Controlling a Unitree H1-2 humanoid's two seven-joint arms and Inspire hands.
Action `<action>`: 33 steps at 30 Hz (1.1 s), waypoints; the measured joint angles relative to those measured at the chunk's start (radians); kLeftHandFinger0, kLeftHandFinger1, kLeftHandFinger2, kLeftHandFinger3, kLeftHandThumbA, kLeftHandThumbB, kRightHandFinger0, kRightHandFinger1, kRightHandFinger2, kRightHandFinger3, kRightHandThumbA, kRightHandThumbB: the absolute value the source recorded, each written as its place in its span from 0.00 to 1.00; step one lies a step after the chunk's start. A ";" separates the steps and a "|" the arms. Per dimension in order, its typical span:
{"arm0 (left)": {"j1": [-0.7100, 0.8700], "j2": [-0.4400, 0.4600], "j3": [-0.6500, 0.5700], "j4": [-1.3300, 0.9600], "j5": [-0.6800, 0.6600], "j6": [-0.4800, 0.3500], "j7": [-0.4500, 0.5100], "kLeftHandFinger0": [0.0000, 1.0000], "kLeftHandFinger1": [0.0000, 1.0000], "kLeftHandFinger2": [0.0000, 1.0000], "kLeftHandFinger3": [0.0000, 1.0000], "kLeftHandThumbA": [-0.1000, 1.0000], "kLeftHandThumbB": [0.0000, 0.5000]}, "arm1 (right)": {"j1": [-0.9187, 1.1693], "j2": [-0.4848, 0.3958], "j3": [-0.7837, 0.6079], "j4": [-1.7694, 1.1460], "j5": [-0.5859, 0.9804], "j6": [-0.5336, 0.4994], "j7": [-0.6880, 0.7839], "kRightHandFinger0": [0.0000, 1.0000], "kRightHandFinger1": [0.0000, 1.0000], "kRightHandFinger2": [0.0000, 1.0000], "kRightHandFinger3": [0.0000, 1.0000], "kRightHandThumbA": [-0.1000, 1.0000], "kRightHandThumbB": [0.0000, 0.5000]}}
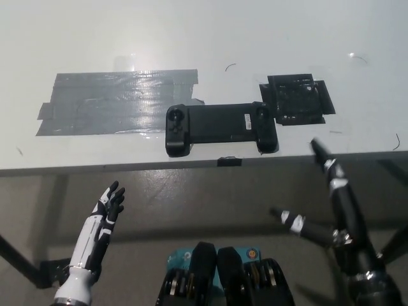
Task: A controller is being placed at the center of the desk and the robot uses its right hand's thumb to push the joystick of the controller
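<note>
A black controller [220, 127] lies flat near the front edge of the white desk [191, 38], with a joystick [176, 117] on its left grip and another [261, 113] on its right grip. My black right hand [335, 204] is raised above desk height, in front of the desk edge, to the right of the controller, open with fingers spread and touching nothing. One fingertip [317, 148] reaches toward the desk edge. My white left hand [105, 213] rests low at the lower left, open, below the desk.
A wide patch of grey tape [115, 102] covers the desk left of the controller. A black taped square [296, 99] sits just right of it. A small black clip [229, 161] is on the desk's front edge. Floor shows below.
</note>
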 measured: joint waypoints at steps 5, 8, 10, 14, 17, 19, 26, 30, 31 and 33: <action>0.001 0.000 0.000 0.000 0.002 -0.004 0.000 1.00 1.00 1.00 1.00 0.94 0.09 | -0.141 -0.003 -0.040 0.010 -0.006 0.032 -0.009 1.00 1.00 1.00 1.00 1.00 0.42; 0.002 0.000 0.000 0.000 0.004 -0.004 0.000 1.00 1.00 1.00 1.00 0.94 0.09 | -0.217 -0.004 -0.057 0.070 -0.009 0.058 -0.015 1.00 1.00 1.00 1.00 1.00 0.43; 0.003 -0.001 0.000 0.000 0.006 -0.004 0.000 1.00 1.00 1.00 1.00 0.94 0.10 | -0.269 -0.004 -0.067 0.140 -0.009 0.080 -0.021 1.00 1.00 1.00 1.00 1.00 0.45; 0.005 -0.001 0.000 0.000 0.008 -0.005 0.000 1.00 1.00 1.00 1.00 0.94 0.12 | -0.349 -0.005 -0.079 0.289 -0.009 0.100 -0.035 1.00 1.00 1.00 1.00 1.00 0.50; 0.005 0.000 0.000 0.000 0.009 -0.005 0.000 1.00 1.00 1.00 1.00 0.94 0.12 | -0.391 -0.007 -0.082 0.375 -0.009 0.110 -0.042 1.00 1.00 1.00 1.00 1.00 0.50; 0.005 0.000 0.000 0.000 0.010 -0.005 -0.001 1.00 1.00 1.00 1.00 0.94 0.12 | -0.428 -0.007 -0.084 0.440 -0.009 0.124 -0.049 1.00 1.00 1.00 1.00 1.00 0.49; 0.005 0.000 -0.001 0.000 0.015 -0.005 -0.001 1.00 1.00 1.00 1.00 0.94 0.10 | -0.522 -0.007 -0.085 0.594 -0.010 0.157 -0.074 1.00 1.00 1.00 1.00 1.00 0.57; 0.003 -0.001 -0.004 0.000 0.016 -0.005 -0.001 1.00 1.00 1.00 1.00 0.94 0.10 | -0.564 -0.006 -0.085 0.680 -0.010 0.169 -0.092 1.00 1.00 1.00 1.00 1.00 0.55; 0.003 -0.001 -0.004 0.000 0.016 -0.005 -0.001 1.00 1.00 1.00 1.00 0.94 0.10 | -0.567 -0.006 -0.085 0.689 -0.010 0.170 -0.094 1.00 1.00 1.00 1.00 1.00 0.54; 0.000 -0.001 -0.005 0.000 0.017 -0.005 -0.001 1.00 1.00 1.00 1.00 0.93 0.11 | -0.586 -0.006 -0.085 0.721 -0.010 0.171 -0.103 1.00 1.00 1.00 1.00 1.00 0.53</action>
